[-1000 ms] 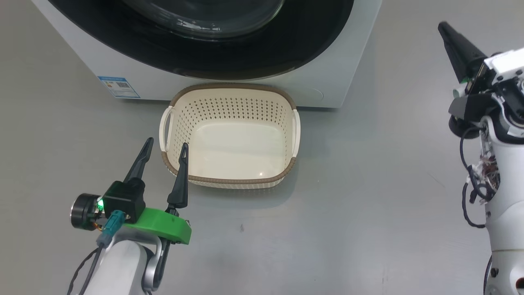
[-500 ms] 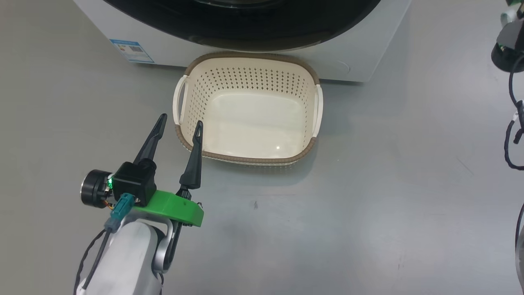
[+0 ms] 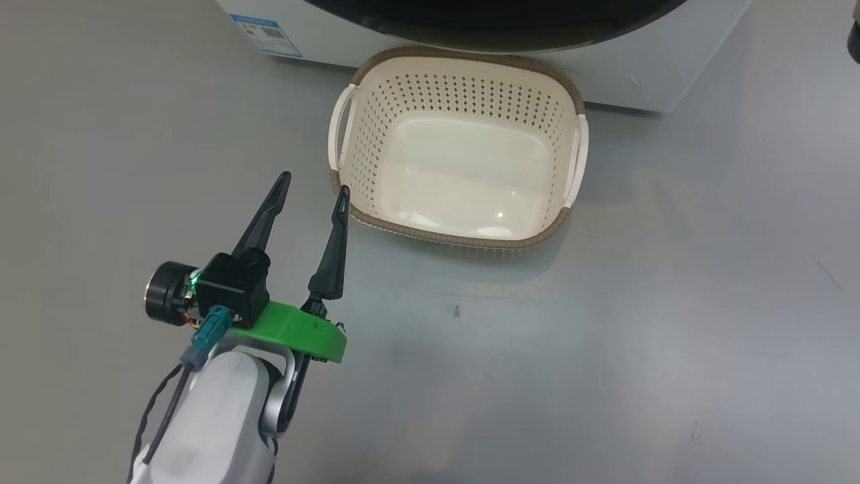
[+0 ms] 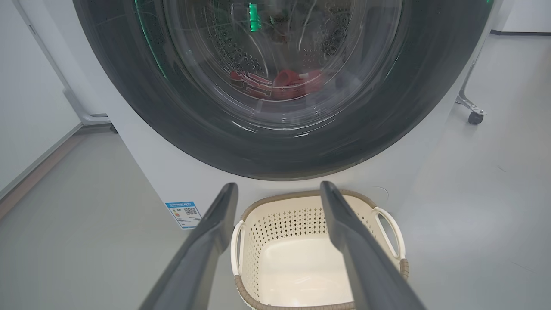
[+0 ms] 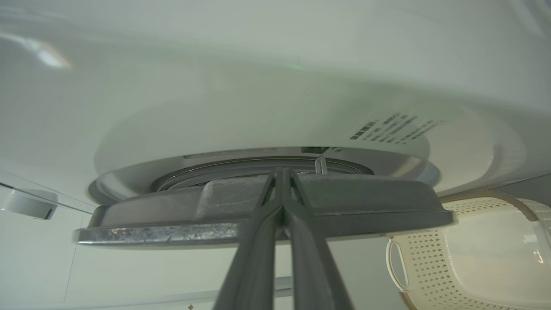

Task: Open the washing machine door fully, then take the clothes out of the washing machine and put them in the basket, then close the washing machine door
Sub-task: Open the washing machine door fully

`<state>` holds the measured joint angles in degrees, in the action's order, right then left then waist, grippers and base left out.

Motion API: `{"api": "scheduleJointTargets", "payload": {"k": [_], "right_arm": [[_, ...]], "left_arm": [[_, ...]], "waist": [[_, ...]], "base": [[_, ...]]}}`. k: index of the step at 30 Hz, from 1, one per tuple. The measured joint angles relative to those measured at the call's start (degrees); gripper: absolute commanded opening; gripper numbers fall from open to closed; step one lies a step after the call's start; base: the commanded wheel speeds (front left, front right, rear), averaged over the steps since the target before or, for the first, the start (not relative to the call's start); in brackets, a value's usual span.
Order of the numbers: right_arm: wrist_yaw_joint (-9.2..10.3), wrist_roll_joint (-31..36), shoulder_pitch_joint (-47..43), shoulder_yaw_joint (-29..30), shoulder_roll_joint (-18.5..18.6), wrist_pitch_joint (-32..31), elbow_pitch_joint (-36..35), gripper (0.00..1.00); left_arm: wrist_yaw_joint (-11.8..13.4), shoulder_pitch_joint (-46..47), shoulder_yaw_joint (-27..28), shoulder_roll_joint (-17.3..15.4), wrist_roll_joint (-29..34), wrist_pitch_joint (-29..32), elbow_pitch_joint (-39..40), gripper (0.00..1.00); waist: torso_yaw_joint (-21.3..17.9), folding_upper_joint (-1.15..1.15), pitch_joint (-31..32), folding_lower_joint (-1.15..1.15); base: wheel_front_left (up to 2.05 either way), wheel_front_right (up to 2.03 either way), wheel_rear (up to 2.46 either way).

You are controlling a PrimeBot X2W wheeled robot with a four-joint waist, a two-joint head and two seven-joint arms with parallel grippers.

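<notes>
The washing machine (image 4: 142,163) fills the left wrist view; its door (image 4: 206,129) has a wide black rim and a clear window. Red clothes (image 4: 292,84) lie in the drum behind the glass. The cream basket (image 3: 457,235) stands empty on the floor against the machine's foot (image 3: 672,74). My left gripper (image 3: 312,185) hovers open just left of the basket's near left corner, nothing between its fingers. In the right wrist view my right gripper (image 5: 282,172) is shut, its tips over the door's edge (image 5: 172,215), seen edge-on and standing a little off the white front.
Bare grey floor spreads around the basket. A blue label (image 3: 265,33) sits low on the machine's front. A wheeled foot of some stand (image 4: 475,117) is to the machine's right. A white wall with a skirting runs along the left (image 4: 34,129).
The head camera has swung, so basket and machine have slid up and right in its picture and the right arm has left it. My left gripper stays open beside the basket.
</notes>
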<state>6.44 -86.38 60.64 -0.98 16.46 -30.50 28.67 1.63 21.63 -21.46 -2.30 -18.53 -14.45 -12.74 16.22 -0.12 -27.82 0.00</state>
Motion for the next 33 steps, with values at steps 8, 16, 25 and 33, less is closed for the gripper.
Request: {"api": "scheduleJointTargets", "payload": {"k": [8, 16, 25, 33], "right_arm": [[0.27, 1.4, 3.0, -1.5, 0.7, -1.3, 3.2, 0.00], [0.35, 1.6, 5.6, -2.0, 0.7, -1.6, 5.9, 0.00], [0.35, 1.9, 7.1, -2.9, 1.1, -3.6, 8.0, 0.00], [0.33, 1.7, 7.4, -3.5, 1.3, -6.1, 9.2, 0.00]], "left_arm": [[-0.3, 0.3, -0.5, 0.2, 0.0, 0.0, -0.2, 1.00], [-0.5, 0.5, -0.6, 0.4, 0.0, 0.0, -0.4, 1.00], [-0.5, 0.5, -0.6, 0.5, 0.0, 0.0, -0.7, 1.00], [-0.5, 0.7, -0.4, 0.5, 0.0, 0.0, -0.7, 1.00]], "waist": [[2.7, 0.00, -1.4, 0.00], [4.0, 0.00, -1.7, 0.00], [4.2, 0.00, -1.9, 0.00], [4.0, 0.00, -1.9, 0.00]], "base": [[0.00, 0.00, 0.00], [0.00, 0.00, 0.00], [0.00, 0.00, 0.00], [0.00, 0.00, 0.00]]}}
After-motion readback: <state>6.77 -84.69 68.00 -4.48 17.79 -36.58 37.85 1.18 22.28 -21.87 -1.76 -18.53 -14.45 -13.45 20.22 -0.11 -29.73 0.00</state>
